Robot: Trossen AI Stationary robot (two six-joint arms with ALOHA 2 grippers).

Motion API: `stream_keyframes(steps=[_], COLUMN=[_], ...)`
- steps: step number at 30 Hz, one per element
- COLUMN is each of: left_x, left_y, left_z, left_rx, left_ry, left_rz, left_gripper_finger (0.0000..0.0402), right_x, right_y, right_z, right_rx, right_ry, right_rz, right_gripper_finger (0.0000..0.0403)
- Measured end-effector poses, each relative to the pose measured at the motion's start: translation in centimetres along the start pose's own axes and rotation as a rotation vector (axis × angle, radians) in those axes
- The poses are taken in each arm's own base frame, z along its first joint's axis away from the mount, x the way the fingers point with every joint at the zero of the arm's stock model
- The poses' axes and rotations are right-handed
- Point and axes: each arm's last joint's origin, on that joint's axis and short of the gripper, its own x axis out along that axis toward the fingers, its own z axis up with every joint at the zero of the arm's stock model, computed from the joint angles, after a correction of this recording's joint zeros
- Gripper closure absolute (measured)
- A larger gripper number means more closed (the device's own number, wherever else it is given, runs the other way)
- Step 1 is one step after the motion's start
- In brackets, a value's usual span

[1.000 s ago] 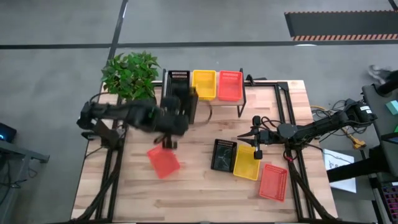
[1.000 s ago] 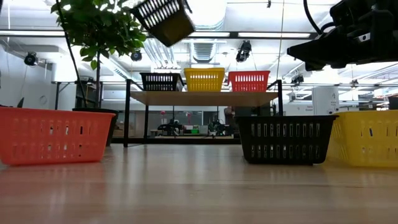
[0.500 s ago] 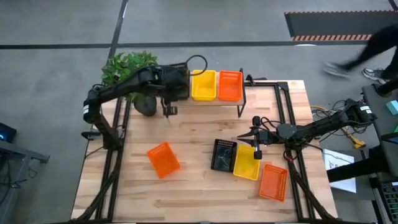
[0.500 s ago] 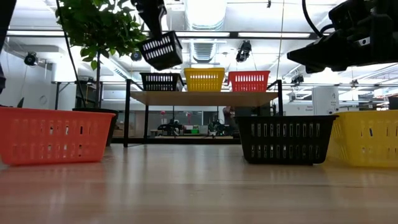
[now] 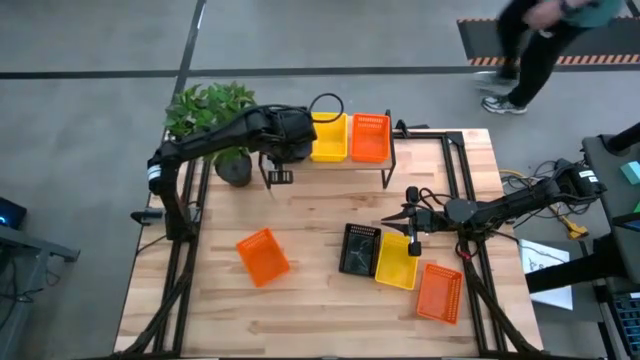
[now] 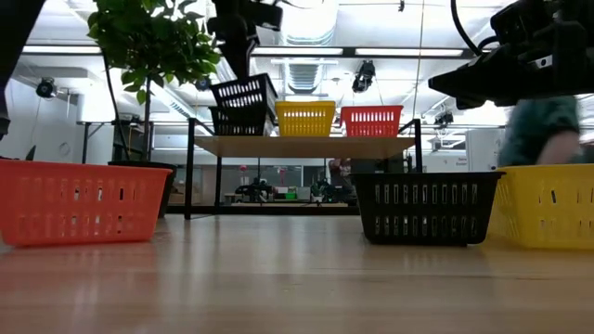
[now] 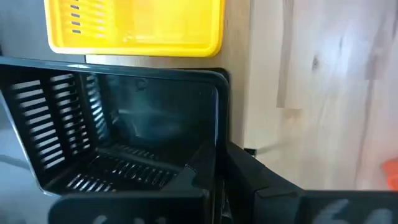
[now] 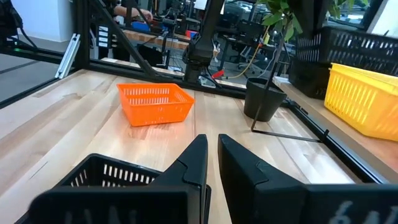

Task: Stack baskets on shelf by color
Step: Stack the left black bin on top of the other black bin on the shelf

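Desk (image 5: 320, 290): light wood planks, carrying everything. The shelf (image 6: 306, 146) stands along its far edge, with a potted plant (image 5: 210, 115) just beside its left end.

On the shelf you have a yellow basket (image 5: 328, 137) in the middle and an orange basket (image 5: 370, 137) on the right. At the left end sits a black basket (image 6: 238, 122), and your left gripper (image 7: 214, 177) holds a second black basket (image 6: 246, 92) tilted just above it. In the left wrist view the fingers are clamped on that basket's rim wall, one inside, one outside. My read: it is being nested into the black one below, and is not yet seated.

Loose on the desk: an orange basket on the left (image 5: 262, 256), then a black basket on the desk (image 5: 359, 248) touching a yellow basket on the desk (image 5: 398, 261), and another orange basket at the right (image 5: 439, 293) just beside that.

Right gripper (image 5: 413, 238) hovers over the black and yellow pair, fingers nearly together, holding nothing.

Handling, as a judgement: these baskets look light, with stiff but thin mesh walls that may flex. Take hold on a short-end rim, one finger inside and one out. Held at one end, they hang tilted, so level the basket before lowering it or a corner could catch on the rim below.
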Motion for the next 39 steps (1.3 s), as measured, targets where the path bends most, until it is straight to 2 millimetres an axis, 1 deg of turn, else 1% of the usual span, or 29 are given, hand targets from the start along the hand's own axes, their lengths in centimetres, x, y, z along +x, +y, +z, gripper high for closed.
stream_keyframes(steps=[3, 31, 39], left_x=[0.37, 0.51, 0.64], left_y=[-0.04, 0.05, 0.18], left_z=[0.17, 0.17, 0.16], left_rx=[0.003, -0.01, -0.038], left_ry=[0.013, 0.02, 0.023], left_rz=[0.004, 0.007, 0.007], left_gripper_finger=[0.0401, 0.0391, 0.039], right_x=[0.0, 0.0, 0.0], right_y=[0.0, 0.0, 0.0], right_z=[0.0, 0.0, -0.01], right_rx=[0.0, -0.016, -0.015], right_ry=[0.0, 0.0, 0.001], right_rz=[0.0, 0.0, 0.0], right_gripper_finger=[0.0371, 0.0371, 0.0371])
